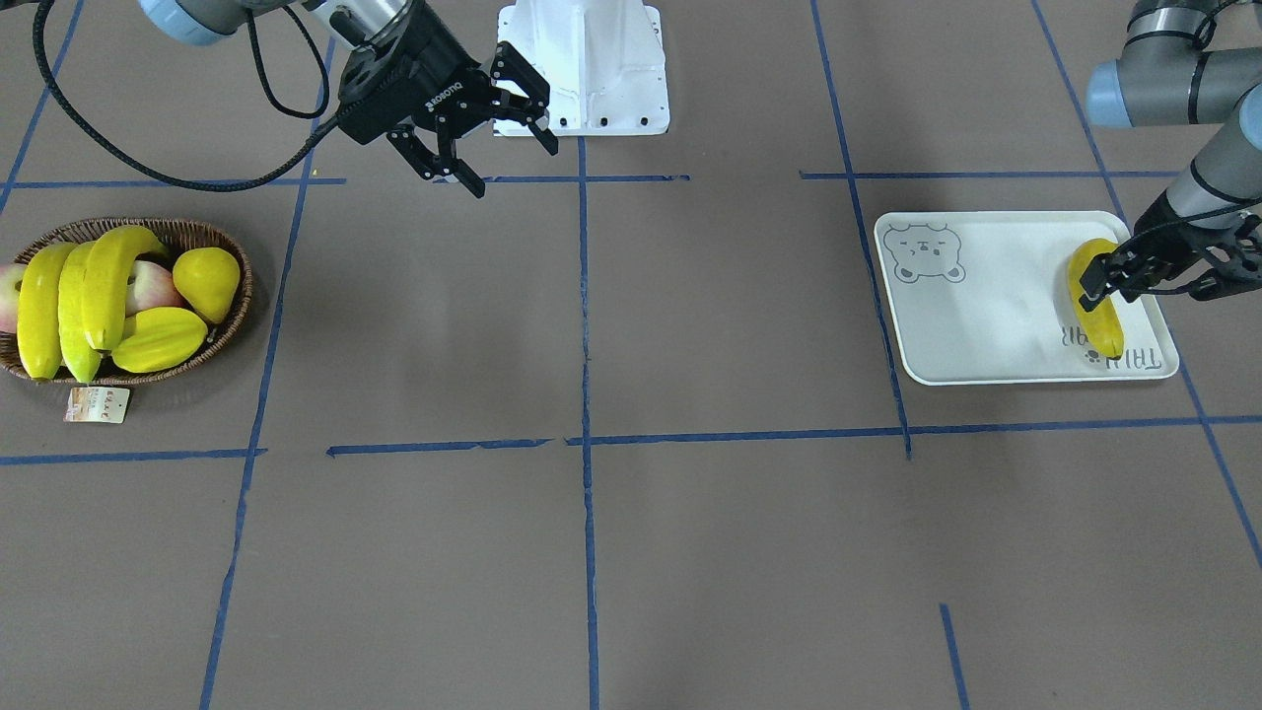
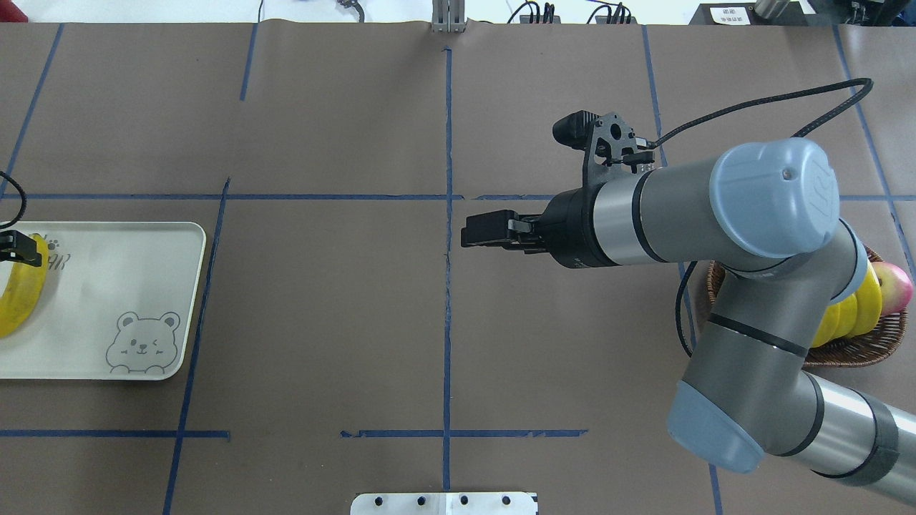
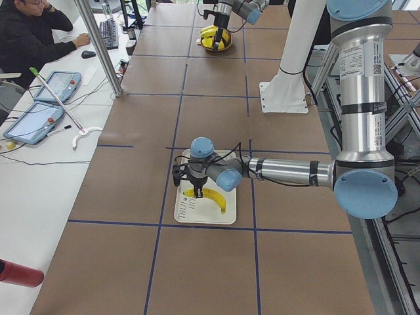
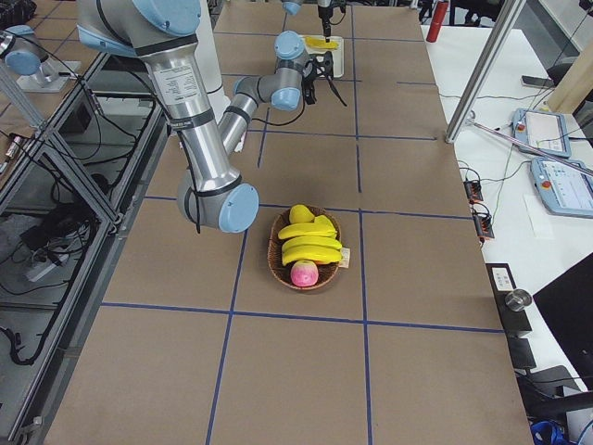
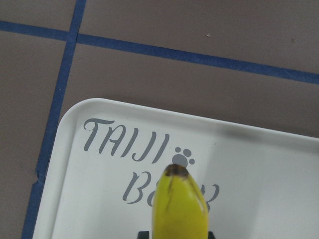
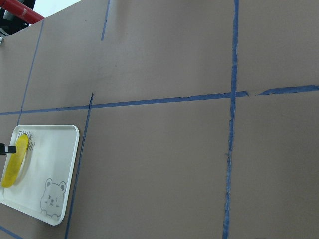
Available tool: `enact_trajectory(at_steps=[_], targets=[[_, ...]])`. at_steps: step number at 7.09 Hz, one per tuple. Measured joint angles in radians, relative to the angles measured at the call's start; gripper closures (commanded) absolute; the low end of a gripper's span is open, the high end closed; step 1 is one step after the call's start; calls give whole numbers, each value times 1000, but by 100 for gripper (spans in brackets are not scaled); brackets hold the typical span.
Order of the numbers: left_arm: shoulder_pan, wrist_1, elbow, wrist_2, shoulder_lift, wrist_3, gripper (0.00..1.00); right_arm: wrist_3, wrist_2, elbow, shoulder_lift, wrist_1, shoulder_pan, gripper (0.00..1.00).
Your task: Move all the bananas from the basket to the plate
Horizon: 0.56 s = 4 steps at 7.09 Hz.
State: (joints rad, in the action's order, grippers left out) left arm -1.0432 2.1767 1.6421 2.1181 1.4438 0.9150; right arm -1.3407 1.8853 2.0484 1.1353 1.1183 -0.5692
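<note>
Three bananas [image 1: 74, 296] lie side by side in the wicker basket [image 1: 232, 316] at the table's right end, with a pear [image 1: 209, 281] and a star fruit [image 1: 158, 340] beside them. At the other end, one banana [image 1: 1104, 325] lies on the bear-face plate [image 1: 986, 306] over its lettering. My left gripper [image 1: 1096, 286] is opening around that banana's upper half; the left wrist view shows the banana [image 5: 182, 209] pointing away between the fingers. My right gripper [image 1: 511, 168] hangs open and empty above the table's middle, far from the basket.
A pink-red fruit [image 1: 153, 286] also sits in the basket, and a paper tag [image 1: 97, 404] lies beside it. The white robot base [image 1: 582, 69] stands at the table's robot side. A person [image 3: 26, 39] sits at a side desk with tablets [image 3: 39, 121].
</note>
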Motion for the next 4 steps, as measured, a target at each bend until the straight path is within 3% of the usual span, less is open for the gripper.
enact_trajectory(at_steps=[2, 4], targets=[[-3, -5, 18, 45, 10, 0, 1, 1, 7, 6, 22, 23, -23, 0], [-8, -36, 62, 88, 53, 7, 1, 34, 19, 47, 42, 169, -77, 0]])
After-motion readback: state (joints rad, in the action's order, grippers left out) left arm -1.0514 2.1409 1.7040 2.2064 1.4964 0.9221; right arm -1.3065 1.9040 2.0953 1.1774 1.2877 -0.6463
